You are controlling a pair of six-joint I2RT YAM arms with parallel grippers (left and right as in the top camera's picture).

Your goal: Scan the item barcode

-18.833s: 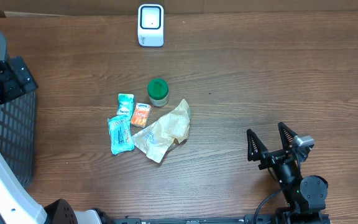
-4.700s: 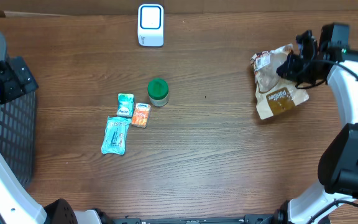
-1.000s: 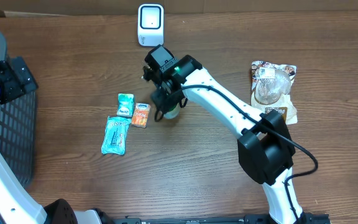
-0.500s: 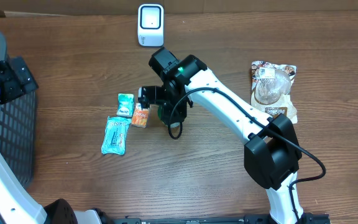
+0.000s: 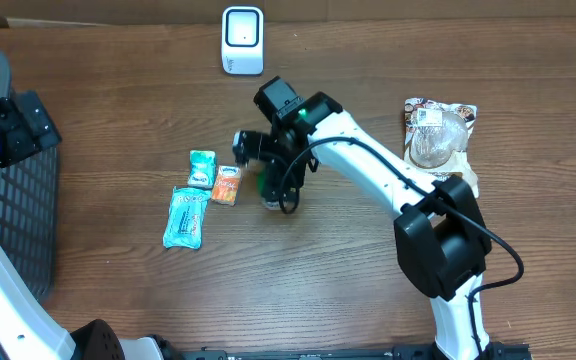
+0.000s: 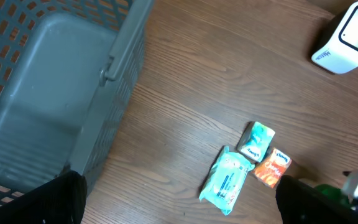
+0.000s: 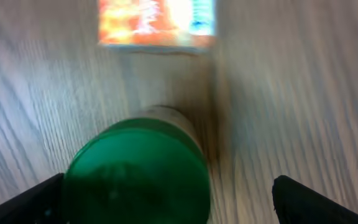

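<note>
Basket (image 5: 13, 215): far left of the overhead view, well apart from the task's thing.
Left gripper (image 6: 179, 190): by the basket, jaws spread wide, nothing between them; the farther arm.
Packets: two teal (image 5: 189, 215) and one orange packet (image 5: 228, 184), left of centre; the orange one is just beside the jar.
Scanner (image 5: 242, 40): top centre, up and slightly left of the jar, with bare table between.
Jar (image 7: 135, 169): mid-frame, green lid facing the right wrist camera, pale body pointing toward the orange packet. I cannot tell whether it is upright or tipped.
Right gripper (image 7: 169, 193): over the jar, jaws wide. One finger is close by the lid, the other well clear, so it is not gripping; the nearer arm.
Bag (image 5: 440, 140): right side, clear of the path to the scanner.
</note>
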